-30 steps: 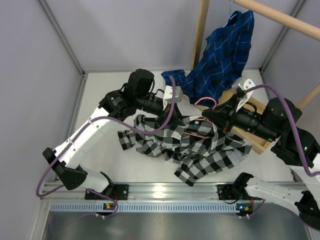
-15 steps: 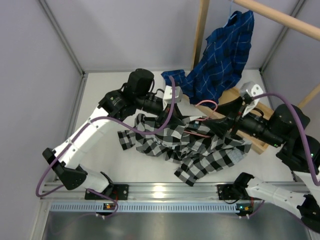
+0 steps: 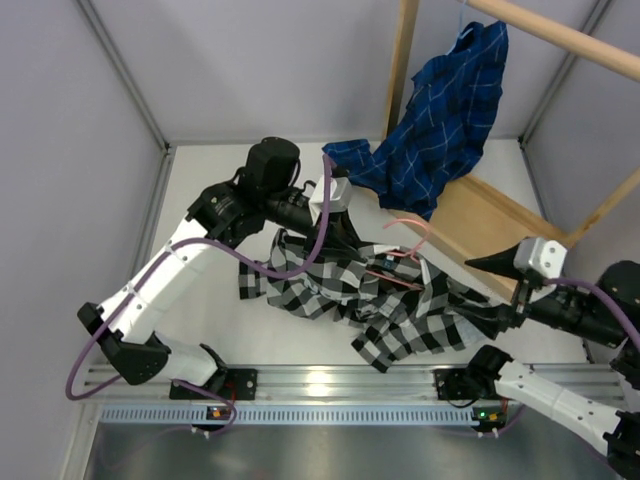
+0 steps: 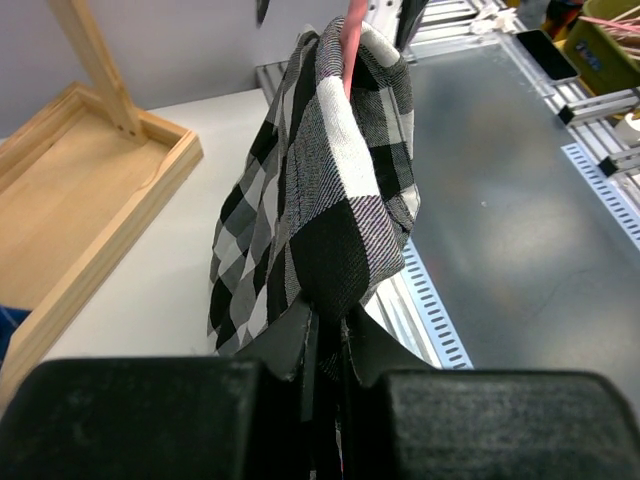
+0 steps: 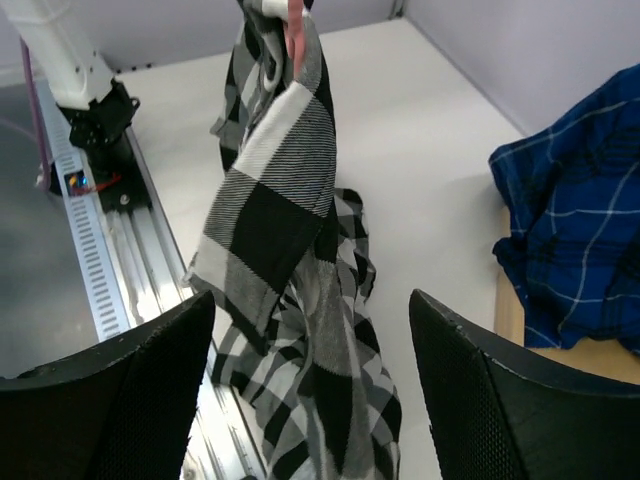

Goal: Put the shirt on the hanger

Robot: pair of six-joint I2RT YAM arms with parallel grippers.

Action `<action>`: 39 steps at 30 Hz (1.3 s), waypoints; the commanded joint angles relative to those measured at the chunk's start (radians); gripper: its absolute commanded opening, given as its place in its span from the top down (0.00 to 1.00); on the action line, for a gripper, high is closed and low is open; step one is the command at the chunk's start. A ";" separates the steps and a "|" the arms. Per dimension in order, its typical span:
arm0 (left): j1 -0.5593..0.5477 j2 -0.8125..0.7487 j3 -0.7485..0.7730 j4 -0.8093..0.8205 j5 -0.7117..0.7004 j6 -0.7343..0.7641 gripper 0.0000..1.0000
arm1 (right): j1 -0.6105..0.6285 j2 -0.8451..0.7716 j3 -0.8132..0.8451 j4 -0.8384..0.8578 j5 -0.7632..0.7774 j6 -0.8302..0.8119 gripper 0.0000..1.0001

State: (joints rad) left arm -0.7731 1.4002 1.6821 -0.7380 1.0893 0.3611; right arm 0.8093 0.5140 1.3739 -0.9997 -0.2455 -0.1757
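Left claw [image 4: 325, 322] of mine clenched on fold of shirt [image 3: 400, 300], holding it lifted over table [image 3: 205, 210]. Right claw [image 5: 310, 298] released, jaws wide, grasping nothing, near shirt edge. Hanger [image 3: 412, 226] partly inside shirt, hook sticking out. I judge: threading begun. Left to do: seat both shoulders, straighten bunched cloth.

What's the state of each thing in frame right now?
shirt: crumpled, partly lifted, rest on table
hanger: partly inside shirt, hook exposed
left hand: shut on shirt fabric
right hand: open, holding nothing
blue shirt: hanging from wooden rod
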 commanded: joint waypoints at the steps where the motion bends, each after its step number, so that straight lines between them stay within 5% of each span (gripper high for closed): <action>1: 0.001 -0.037 0.033 0.031 0.136 0.006 1.00 | 0.011 0.083 -0.009 -0.053 -0.070 -0.056 0.26; 5: 0.001 -0.038 0.033 0.031 0.132 0.001 1.00 | 0.010 0.127 0.004 -0.022 -0.190 -0.074 0.32; 11: 0.001 -0.030 0.042 0.031 0.138 -0.007 1.00 | 0.010 0.176 0.008 -0.023 -0.241 -0.084 0.73; 12: 0.001 -0.030 0.045 0.031 0.133 -0.007 1.00 | 0.010 0.179 0.008 -0.025 -0.239 -0.084 0.93; 13: 0.001 -0.030 0.045 0.031 0.126 -0.005 1.00 | 0.011 0.178 0.008 -0.025 -0.226 -0.085 1.00; 21: 0.001 -0.052 0.062 0.061 -0.086 -0.063 0.96 | 0.010 0.120 0.020 -0.022 -0.153 -0.077 1.00; 24: 0.001 -0.073 0.035 0.153 -0.217 -0.146 0.55 | 0.011 0.115 0.033 -0.020 -0.152 -0.073 1.00; 25: 0.001 -0.092 0.022 0.185 -0.261 -0.174 0.30 | 0.010 0.112 0.034 -0.020 -0.149 -0.071 1.00; 27: 0.001 -0.115 -0.007 0.259 -0.359 -0.235 0.02 | 0.010 0.104 0.042 -0.020 -0.149 -0.070 1.00; 34: 0.001 -0.269 -0.056 0.278 -0.907 -0.356 0.02 | 0.011 -0.001 0.092 -0.042 -0.091 -0.038 1.00; 37: 0.001 -0.407 -0.139 0.276 -1.326 -0.462 0.02 | 0.011 -0.055 0.157 -0.073 -0.016 -0.016 1.00; 39: 0.001 -0.516 -0.188 0.278 -1.413 -0.505 0.02 | 0.010 -0.075 0.189 -0.094 0.018 -0.005 1.00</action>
State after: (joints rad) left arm -0.7731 1.0157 1.5475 -0.5194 0.0574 -0.0200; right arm 0.8093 0.4850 1.4788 -1.0981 -0.3058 -0.2131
